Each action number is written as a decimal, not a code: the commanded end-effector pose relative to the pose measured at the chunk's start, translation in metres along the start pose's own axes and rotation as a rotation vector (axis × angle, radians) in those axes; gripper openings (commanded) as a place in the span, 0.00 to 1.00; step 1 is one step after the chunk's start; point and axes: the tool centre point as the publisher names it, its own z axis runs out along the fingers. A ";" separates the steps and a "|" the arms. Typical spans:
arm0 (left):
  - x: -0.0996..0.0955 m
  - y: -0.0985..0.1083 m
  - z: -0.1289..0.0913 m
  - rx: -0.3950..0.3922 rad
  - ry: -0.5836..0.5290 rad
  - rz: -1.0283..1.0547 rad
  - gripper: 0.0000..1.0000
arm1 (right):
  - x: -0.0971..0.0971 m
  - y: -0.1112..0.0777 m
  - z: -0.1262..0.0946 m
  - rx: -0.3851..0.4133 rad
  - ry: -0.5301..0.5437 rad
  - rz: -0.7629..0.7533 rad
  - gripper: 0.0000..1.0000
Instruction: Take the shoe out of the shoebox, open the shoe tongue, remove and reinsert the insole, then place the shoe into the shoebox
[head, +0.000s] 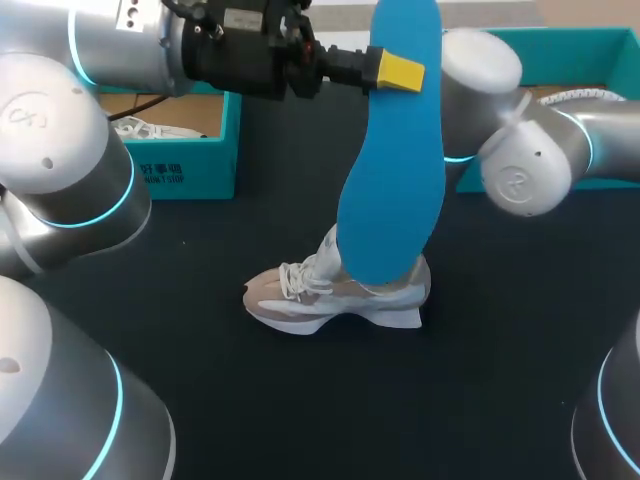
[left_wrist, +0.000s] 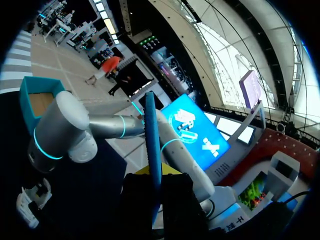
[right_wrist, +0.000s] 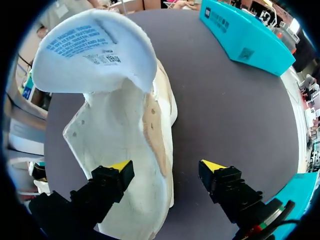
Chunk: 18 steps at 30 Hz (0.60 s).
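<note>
**Insole out of the shoe, reinsertion coming next**

The left claw (head: 388, 72) is clamping the blue insole (head: 395, 170) near its upper end and holding it upright in the air. The insole's broad lower end is hanging high above the shoe (head: 330, 295).

The shoe is standing on its sole on the dark table (head: 480, 380), outside both teal boxes. The left box (head: 200, 150) and the right box (head: 600, 45) are sitting well apart from it at the far edge. I cannot tell which of them is the shoebox meant for it.

The right claw (right_wrist: 166, 166) is hovering above the shoe with its fingers spread, gripping nothing. One finger is at the shoe's open mouth and the other over bare table. Whether the first is touching the shoe is not clear. The tongue (right_wrist: 95, 47) is standing folded back, leaving the mouth of the shoe wide open.

By my reading, the removal half is done and reinsertion is the step in hand. The next move is calling for the left arm to lower the insole's broad end into the open mouth and slide it toward the toe. The right claw would be steadying the shoe, since the insole is likely to bend or catch on the tongue.
</note>
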 end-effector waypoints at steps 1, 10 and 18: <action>0.000 0.001 0.000 0.001 -0.001 -0.001 0.00 | -0.006 0.001 0.012 -0.005 0.030 0.011 0.04; 0.000 0.001 0.000 0.001 -0.001 -0.001 0.00 | 0.003 -0.002 0.007 0.016 0.079 0.035 0.00; 0.000 0.001 0.000 0.001 -0.001 -0.001 0.00 | 0.010 -0.004 -0.004 0.009 0.168 0.089 0.00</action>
